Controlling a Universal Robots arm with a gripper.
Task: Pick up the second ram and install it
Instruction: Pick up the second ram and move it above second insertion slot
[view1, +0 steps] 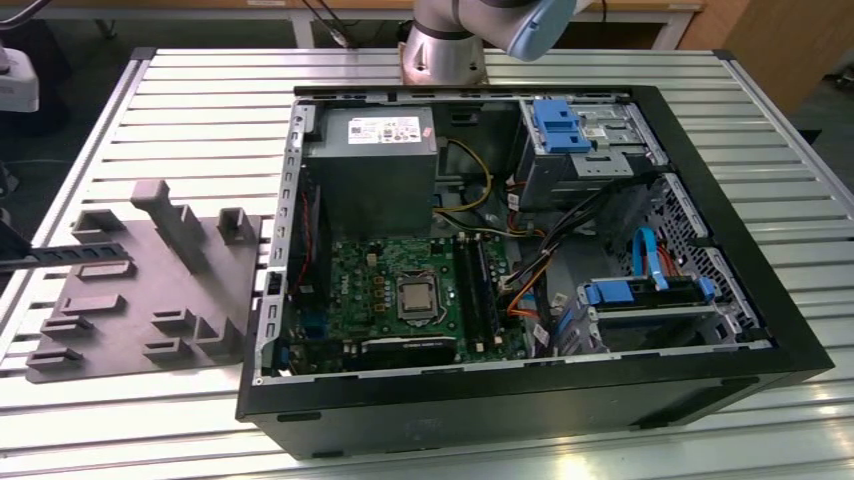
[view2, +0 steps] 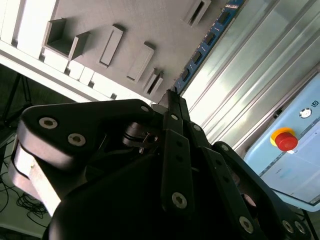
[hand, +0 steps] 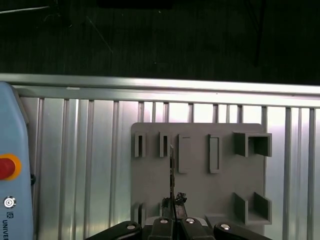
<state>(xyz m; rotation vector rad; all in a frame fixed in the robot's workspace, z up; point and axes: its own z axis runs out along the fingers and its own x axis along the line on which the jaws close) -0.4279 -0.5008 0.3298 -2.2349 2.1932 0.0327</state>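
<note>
Jaws clamped on second ram (view2: 209, 39), above grey fixture plate (hand: 220, 185)

Open computer case (view1: 534, 400) on the slatted counter (view1: 200, 100) beside a grey fixture plate (view1: 147, 300); possibly a teach pendant (hand: 12, 140) nearby.

Black pincer (view2: 171, 98) fills lower frame, linkage arms meeting at narrow tip. Tip clamped on near end of memory stick (view2: 209, 42), dark with black chips, reaching away over edge of grey moulded plate (view2: 160, 25). Ribbed metal tabletop (view2: 260, 75) beside. Pale blue control box (view2: 300, 165) carries red button (view2: 286, 139).
</note>
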